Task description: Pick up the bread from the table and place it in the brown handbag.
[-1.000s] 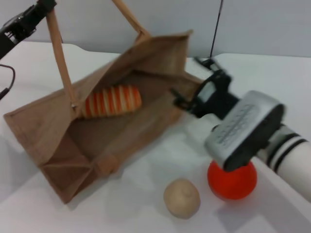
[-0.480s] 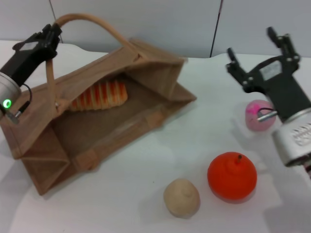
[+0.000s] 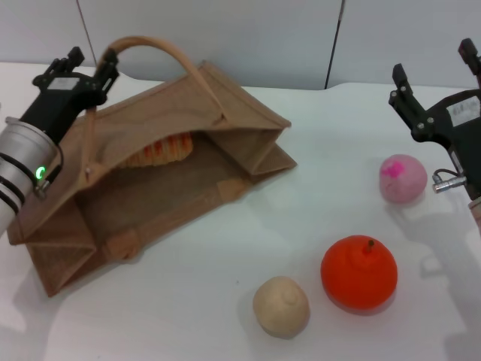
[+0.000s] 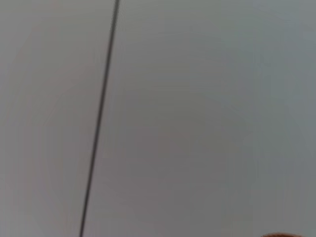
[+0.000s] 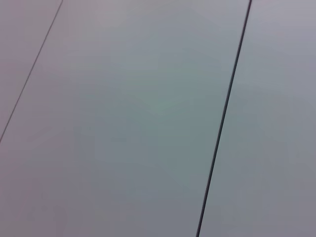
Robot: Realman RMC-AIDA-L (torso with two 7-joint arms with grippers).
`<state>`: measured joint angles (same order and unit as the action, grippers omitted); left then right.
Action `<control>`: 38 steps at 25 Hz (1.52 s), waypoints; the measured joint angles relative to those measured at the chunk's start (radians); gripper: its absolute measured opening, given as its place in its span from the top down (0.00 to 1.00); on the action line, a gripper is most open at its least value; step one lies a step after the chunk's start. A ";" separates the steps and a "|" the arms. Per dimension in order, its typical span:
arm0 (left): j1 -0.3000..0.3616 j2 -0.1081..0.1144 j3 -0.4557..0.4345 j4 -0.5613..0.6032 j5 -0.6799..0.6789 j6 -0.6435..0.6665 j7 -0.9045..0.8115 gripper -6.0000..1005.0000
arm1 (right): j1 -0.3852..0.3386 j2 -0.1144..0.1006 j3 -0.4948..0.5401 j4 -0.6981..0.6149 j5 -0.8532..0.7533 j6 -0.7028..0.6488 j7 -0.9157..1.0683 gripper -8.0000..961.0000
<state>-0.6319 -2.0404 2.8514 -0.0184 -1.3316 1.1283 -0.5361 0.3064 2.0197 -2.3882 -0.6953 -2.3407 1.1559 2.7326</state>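
The orange-and-cream striped bread loaf (image 3: pixel 161 150) lies inside the large tan-brown woven burlap handbag (image 3: pixel 180 188), mostly hidden under its upper flap, on the plain white table (image 3: pixel 188 316). The left gripper (image 3: pixel 79 66) sits at the looped handle (image 3: pixel 146 47); whether it grips it I cannot tell. The right gripper (image 3: pixel 436 75), jaws spread wide and empty, hangs above a pink ball (image 3: pixel 403 178). If the handle drops suddenly, the bag could shift and roll the loaf toward the mouth

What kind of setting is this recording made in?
Probably a lab test bench: a plain white table against bare grey wall panels, with toy-like food props such as the orange laid out.
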 joint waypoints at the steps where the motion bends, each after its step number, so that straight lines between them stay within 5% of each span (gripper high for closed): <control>1: -0.001 0.000 0.003 0.008 0.007 0.002 0.019 0.54 | 0.000 0.000 0.000 0.001 -0.001 0.000 0.006 0.08; 8: -0.008 0.000 0.006 0.059 0.036 0.001 0.164 0.24 | 0.013 0.001 -0.021 0.019 0.001 0.001 0.009 0.08; 13: -0.007 0.000 0.003 0.109 0.034 0.015 0.252 0.16 | 0.014 0.001 -0.022 0.021 0.003 0.001 0.009 0.08; 25: 0.032 -0.003 -0.001 0.146 0.014 0.154 0.395 0.16 | 0.026 0.001 -0.023 0.048 0.004 0.032 0.082 0.08; 38: 0.040 -0.003 -0.001 0.158 -0.003 0.160 0.397 0.16 | 0.041 0.002 -0.025 0.069 0.004 0.033 0.083 0.08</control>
<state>-0.5924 -2.0435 2.8501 0.1397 -1.3347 1.2878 -0.1390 0.3473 2.0218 -2.4129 -0.6266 -2.3364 1.1889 2.8156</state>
